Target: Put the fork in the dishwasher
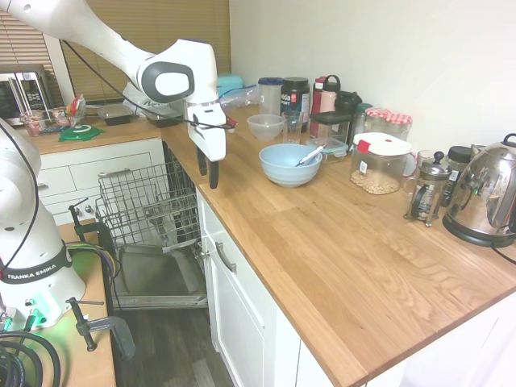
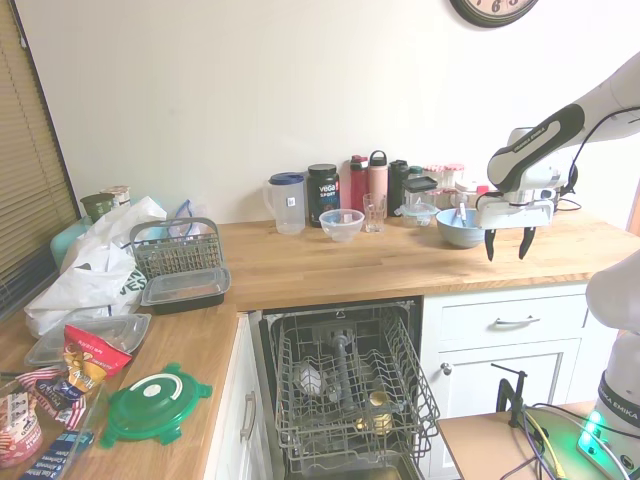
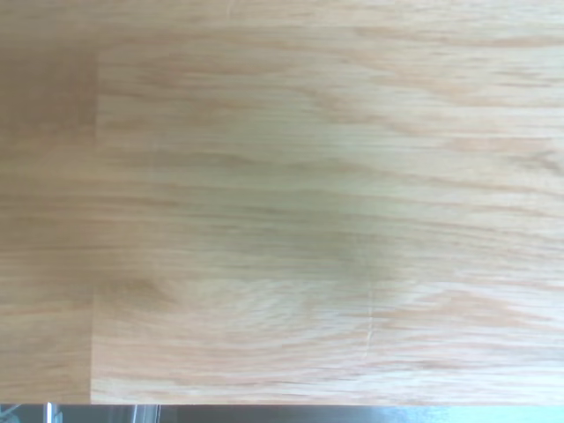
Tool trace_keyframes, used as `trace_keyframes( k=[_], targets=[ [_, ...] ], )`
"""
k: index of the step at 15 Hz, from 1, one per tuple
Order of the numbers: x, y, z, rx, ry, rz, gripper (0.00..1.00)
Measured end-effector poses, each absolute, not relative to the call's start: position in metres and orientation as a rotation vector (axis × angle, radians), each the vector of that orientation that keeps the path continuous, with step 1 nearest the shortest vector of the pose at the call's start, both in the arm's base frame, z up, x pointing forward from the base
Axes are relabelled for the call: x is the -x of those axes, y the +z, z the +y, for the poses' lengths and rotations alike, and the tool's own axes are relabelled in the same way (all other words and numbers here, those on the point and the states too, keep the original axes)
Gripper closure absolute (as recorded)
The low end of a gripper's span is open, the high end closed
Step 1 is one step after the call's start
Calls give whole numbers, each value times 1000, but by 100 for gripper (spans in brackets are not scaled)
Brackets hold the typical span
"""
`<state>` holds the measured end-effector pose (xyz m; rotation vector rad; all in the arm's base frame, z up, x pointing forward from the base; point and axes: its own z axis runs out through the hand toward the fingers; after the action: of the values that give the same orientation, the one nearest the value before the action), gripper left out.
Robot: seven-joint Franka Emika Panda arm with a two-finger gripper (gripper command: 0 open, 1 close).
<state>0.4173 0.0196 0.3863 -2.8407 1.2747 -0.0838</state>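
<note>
Second exterior view: gripper [image 2: 507,243] open, empty.

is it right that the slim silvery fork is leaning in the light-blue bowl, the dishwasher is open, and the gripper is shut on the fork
Not quite. The gripper is open and holds nothing, as the second exterior view shows. The slim silvery fork does lean in the light-blue bowl, and the dishwasher is open.

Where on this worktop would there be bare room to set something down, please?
The front strip of the worktop is bare, from the light-blue bowl and the kettle forward to its edge. In the second exterior view, another free patch lies between the grey basket and the bowl. The wall side is crowded with bottles, jars and a small clear bowl.
</note>
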Motion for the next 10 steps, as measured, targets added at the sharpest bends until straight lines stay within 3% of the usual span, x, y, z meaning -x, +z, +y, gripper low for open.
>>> trace_keyframes(
  k=[4, 10],
  targets=[
    [-425, 388, 30, 2844, -124, 1252, 0],
    [-434, 480, 33, 2713, -332, 1257, 0]
  ],
)
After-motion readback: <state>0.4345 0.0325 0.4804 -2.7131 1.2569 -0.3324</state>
